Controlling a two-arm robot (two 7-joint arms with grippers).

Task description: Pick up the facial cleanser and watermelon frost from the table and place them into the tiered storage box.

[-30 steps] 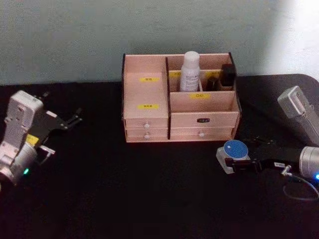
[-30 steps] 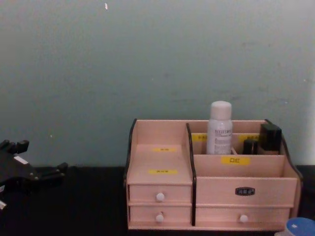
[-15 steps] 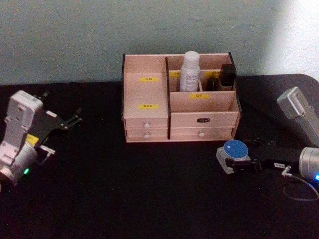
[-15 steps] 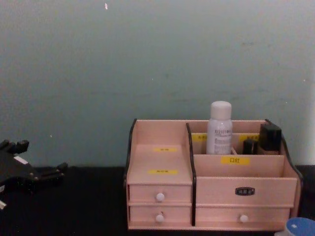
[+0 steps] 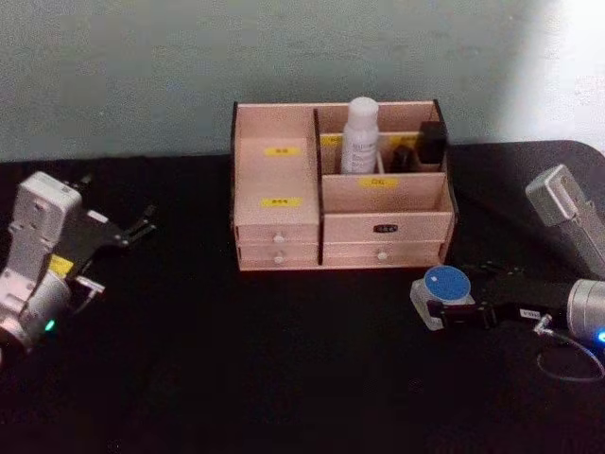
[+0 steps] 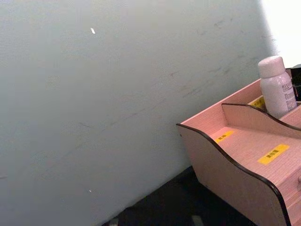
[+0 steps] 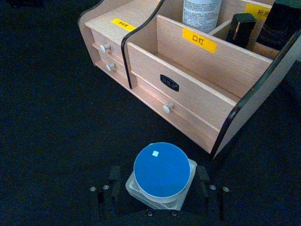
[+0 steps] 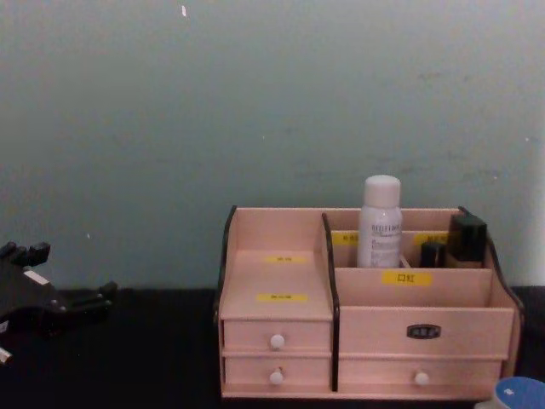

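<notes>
The tiered storage box (image 5: 279, 180) stands mid-table, also in the chest view (image 8: 281, 273) and the right wrist view (image 7: 197, 89). A white bottle, the facial cleanser (image 5: 360, 132) (image 8: 381, 221) (image 6: 277, 87), stands upright in its back compartment. The watermelon frost (image 5: 446, 284) (image 7: 162, 169), a small clear jar with a blue lid, rests on the table in front of the box's right corner. My right gripper (image 7: 157, 181) (image 5: 444, 301) is open around it, one finger on each side. My left gripper (image 5: 123, 213) (image 8: 60, 285) hangs open at the far left, holding nothing.
Dark small containers (image 5: 431, 142) stand in the box's back right compartment. The black table (image 5: 284, 359) has free room in front of the box and on the left. A grey-green wall (image 8: 255, 102) rises close behind the box.
</notes>
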